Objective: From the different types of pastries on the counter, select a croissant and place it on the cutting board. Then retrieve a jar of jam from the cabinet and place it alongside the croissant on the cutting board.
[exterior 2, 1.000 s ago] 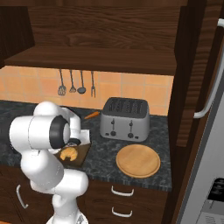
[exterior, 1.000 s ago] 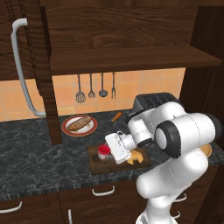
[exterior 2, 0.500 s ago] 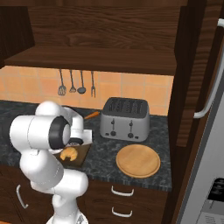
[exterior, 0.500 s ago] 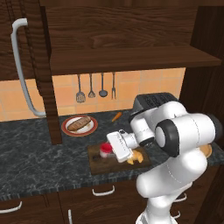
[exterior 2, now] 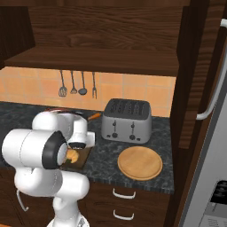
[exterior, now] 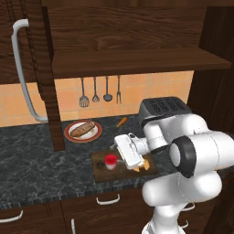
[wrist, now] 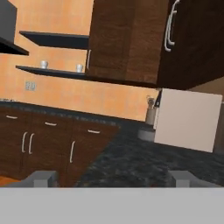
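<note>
**Jam jar stands on the board beside the croissant**

Jam jar (exterior: 110, 162), small and squat with a red lid and a pale band, stands upright on the dark brown rectangular wooden cutting board (exterior: 101, 173), toward the board's left half, close to the front edge of the dark marbled stone counter (exterior: 32, 160). A small golden crescent-shaped croissant (exterior: 142, 165) lies on the same board's right half, partly hidden behind the white arm's two-finger gripper (exterior: 119, 151), which hangs just beside the jar on its right. Whether the fingers are parted or touching the jar cannot be told from the left base view; in the hand view the two tips (wrist: 42, 177) sit wide apart with nothing between them, so the pincer reads as released. Toward the counter's back edge, a brown loaf-shaped roll (exterior: 82, 129) rests on a round red-rimmed plate (exterior: 70, 135). Right of the board stand a silver four-slot toaster (exterior 2: 127, 119) and a round light-wood disc (exterior 2: 140, 162).
</note>
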